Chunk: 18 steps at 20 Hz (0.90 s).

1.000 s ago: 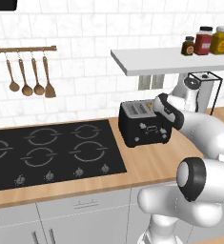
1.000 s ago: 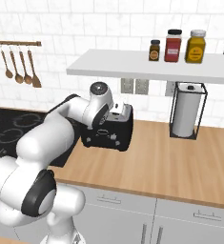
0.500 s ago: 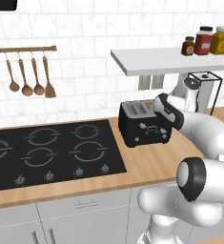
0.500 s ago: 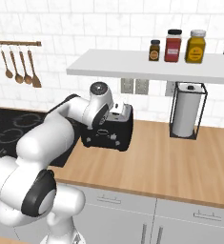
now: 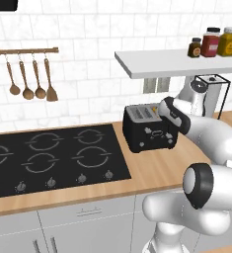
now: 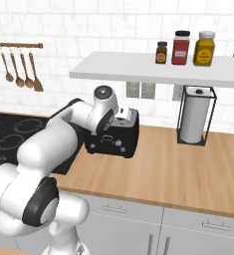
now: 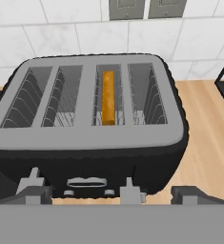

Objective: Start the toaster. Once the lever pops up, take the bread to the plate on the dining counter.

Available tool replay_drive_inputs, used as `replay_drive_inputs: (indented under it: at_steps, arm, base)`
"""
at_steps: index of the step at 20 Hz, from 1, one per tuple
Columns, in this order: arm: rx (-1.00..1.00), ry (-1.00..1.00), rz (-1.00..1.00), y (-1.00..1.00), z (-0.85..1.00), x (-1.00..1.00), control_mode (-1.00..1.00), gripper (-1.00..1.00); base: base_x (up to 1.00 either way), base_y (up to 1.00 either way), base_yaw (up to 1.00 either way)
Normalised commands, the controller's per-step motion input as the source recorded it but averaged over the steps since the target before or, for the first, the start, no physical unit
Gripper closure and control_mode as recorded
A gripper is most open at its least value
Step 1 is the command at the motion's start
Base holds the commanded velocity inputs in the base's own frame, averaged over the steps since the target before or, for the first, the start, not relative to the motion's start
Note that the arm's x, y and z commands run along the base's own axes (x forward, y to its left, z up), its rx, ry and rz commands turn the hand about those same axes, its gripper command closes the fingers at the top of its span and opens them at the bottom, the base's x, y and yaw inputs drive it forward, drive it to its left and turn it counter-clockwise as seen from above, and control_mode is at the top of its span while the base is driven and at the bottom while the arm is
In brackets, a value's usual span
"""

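The black toaster stands on the wood counter beside the cooktop. One slice of bread sits low in the third slot from the left in the hand view, with only its tan top edge showing. Two grey levers stick out of the toaster's front face. My gripper hovers open just above the toaster's front edge, with nothing between its fingers. The plate and the dining counter are out of view.
A black cooktop lies left of the toaster. A paper towel holder stands to its right, under a white shelf carrying spice jars. Utensils hang on the tiled wall.
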Motion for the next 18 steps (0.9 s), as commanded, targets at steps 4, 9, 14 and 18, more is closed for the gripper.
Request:
replay_drive_inputs:
  at_steps: [4,9,14,18]
  arm:
    - [0.0,0.0,0.0,0.0,0.0,0.0,-1.0,-1.0]
    - [0.0,0.0,0.0,0.0,0.0,0.0,-1.0,-1.0]
    - [0.0,0.0,0.0,0.0,0.0,0.0,-1.0,-1.0]
    - [0.0,0.0,0.0,0.0,0.0,0.0,-1.0,-1.0]
  base:
    - [0.0,0.0,0.0]
    - [0.0,0.0,0.0]
    - [0.0,0.0,0.0]
    - [0.0,0.0,0.0]
